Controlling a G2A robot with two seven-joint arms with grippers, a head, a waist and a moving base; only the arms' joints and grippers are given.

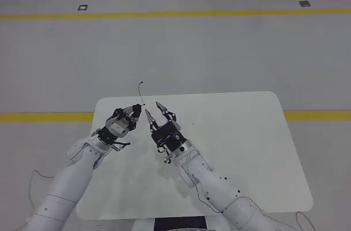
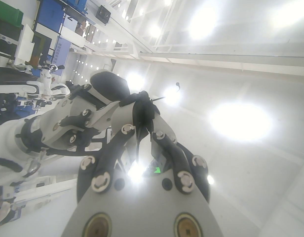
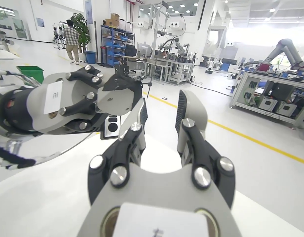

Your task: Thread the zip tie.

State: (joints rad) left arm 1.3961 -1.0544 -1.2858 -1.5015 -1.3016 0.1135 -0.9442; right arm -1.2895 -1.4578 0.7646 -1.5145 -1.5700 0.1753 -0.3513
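Observation:
A thin black zip tie (image 1: 141,91) sticks up from my left gripper (image 1: 136,108), which is shut on its lower part above the table's far left area. In the left wrist view the black-wrapped fingertips (image 2: 142,103) pinch the strap, and its hooked free end (image 2: 178,86) curls beyond them. My right gripper (image 1: 154,111) hangs right beside the left one, open, with nothing between its fingers. The right wrist view shows its ribbed pads (image 3: 181,109) apart, and just off the near pad the left gripper (image 3: 120,94) holding the zip tie (image 3: 149,88) upright.
Both arms hover over a white table (image 1: 250,144) with rounded corners; its right half and front lie bare. A yellow floor line (image 1: 42,116) runs behind it. Workbenches and racks stand far off in the room.

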